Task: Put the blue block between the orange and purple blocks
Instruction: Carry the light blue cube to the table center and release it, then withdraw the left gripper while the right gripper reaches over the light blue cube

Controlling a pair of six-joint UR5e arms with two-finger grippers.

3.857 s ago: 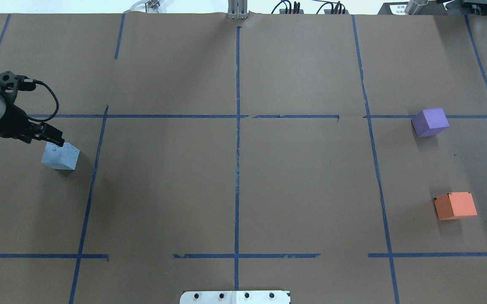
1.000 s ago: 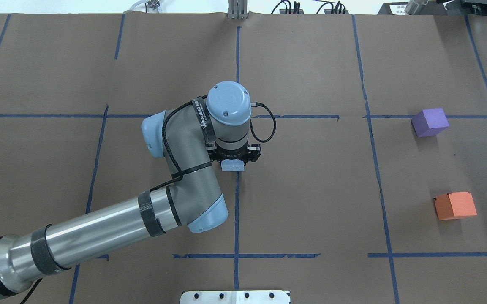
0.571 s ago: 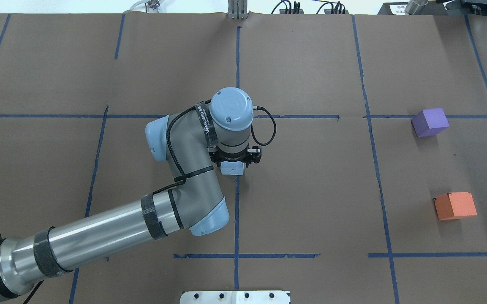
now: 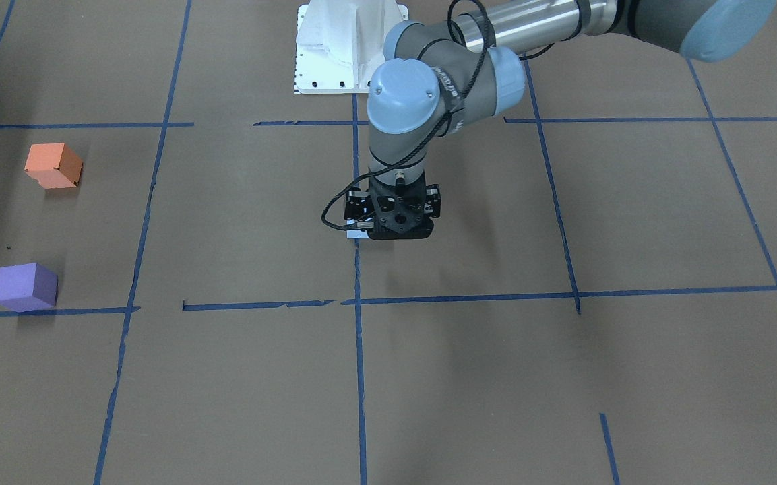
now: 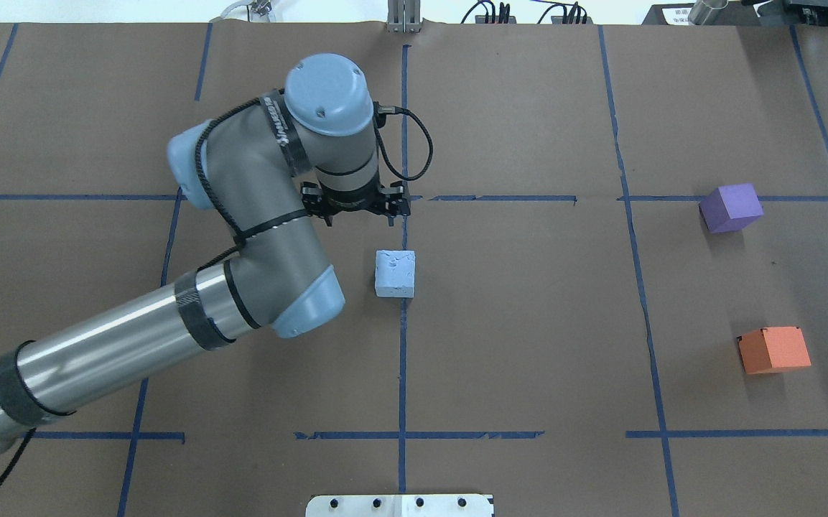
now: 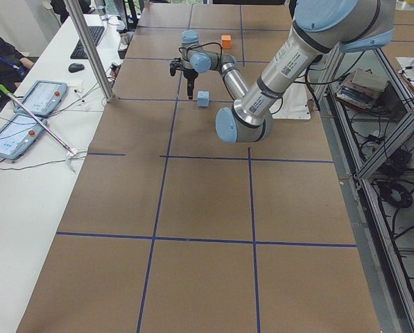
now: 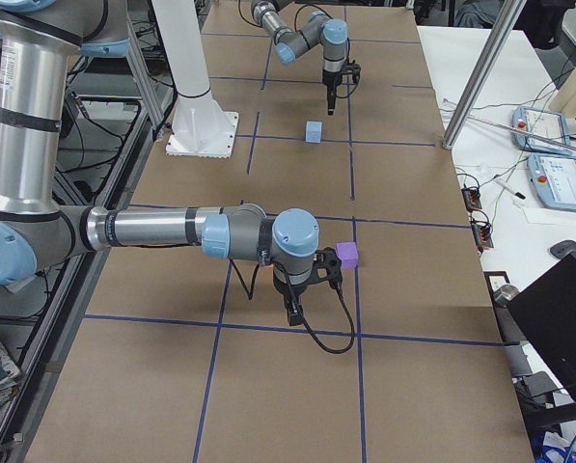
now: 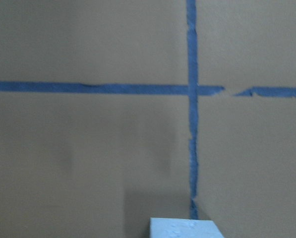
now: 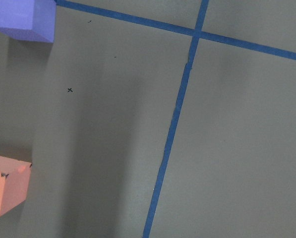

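Observation:
The pale blue block (image 5: 394,273) sits free on the brown paper at the table's centre line; its top also shows at the bottom edge of the left wrist view (image 8: 186,228). My left gripper (image 5: 356,208) is raised, just beyond the block on its far side. It is open and empty, and its fingers are mostly hidden under the wrist. The purple block (image 5: 731,208) and the orange block (image 5: 774,350) stand apart at the far right. My right gripper (image 7: 292,309) hangs near the purple block (image 7: 346,254); I cannot tell whether it is open or shut.
Blue tape lines (image 5: 403,359) divide the brown paper into squares. The robot's white base plate (image 5: 399,506) is at the near edge. In the front-facing view my left gripper (image 4: 391,225) hides most of the blue block. Tablets and cables lie on side tables.
My left gripper carried the blue block from the table's left to the centre line, set it down, let go, and has now risen and drawn back toward the far side.

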